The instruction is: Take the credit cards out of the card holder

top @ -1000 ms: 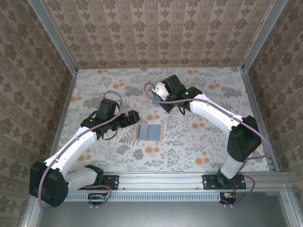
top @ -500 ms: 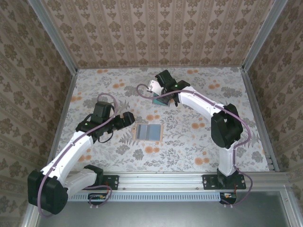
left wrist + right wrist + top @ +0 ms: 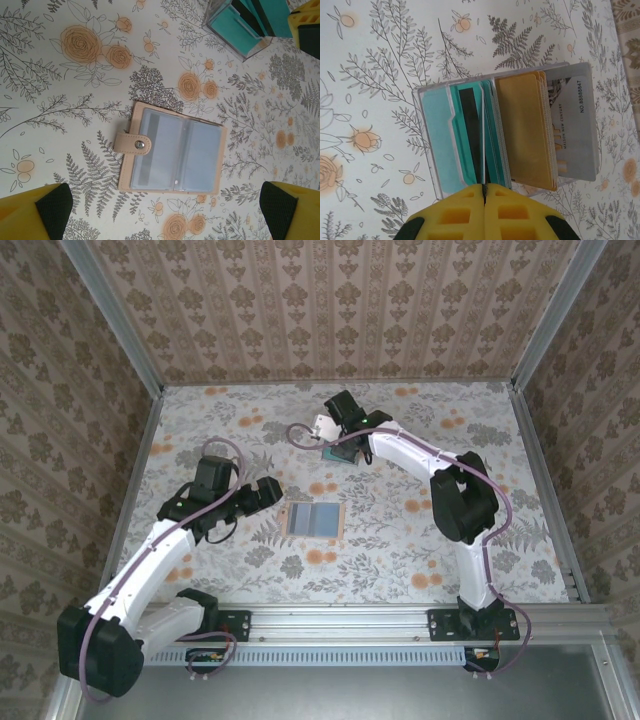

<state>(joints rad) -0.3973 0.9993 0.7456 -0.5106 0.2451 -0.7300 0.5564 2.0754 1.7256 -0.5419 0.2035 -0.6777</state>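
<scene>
The holder (image 3: 313,519) lies open and flat near the middle of the table (image 3: 200,430), its grey-blue pockets facing up with tan edging all round. In the left wrist view its tab (image 3: 132,145), which carries a metal snap, sticks out at the holder's 9 o'clock edge. A darker grey stripe shows through the left pocket. I cannot tell whether a card sits inside.

The left gripper (image 3: 270,493) hangs at 9 o'clock of the holder, near it but not touching. Its jaws are spread wide and grasp nothing. In its wrist view the two yellow fingers (image 3: 35,215) stand in the bottom corners, and the holder lies untouched between and beyond them.

A clear plastic box (image 3: 338,453) sits at 12 o'clock of the holder, apart from it, toward the far wall. The cards (image 3: 525,130) stand in it on edge, packed side by side. In the right wrist view teal ones are at 9 o'clock, one of them with a black stripe. Orange ones are in the middle, and a pale grey one with a printed number is at 3 o'clock.

The right gripper (image 3: 484,187) is over the box's 6 o'clock edge in its wrist view. Its fingers are clenched tight together, and their seam lines up with the black-striped teal card. Whether the tips pinch that card's edge or only meet above it, I cannot tell.
</scene>
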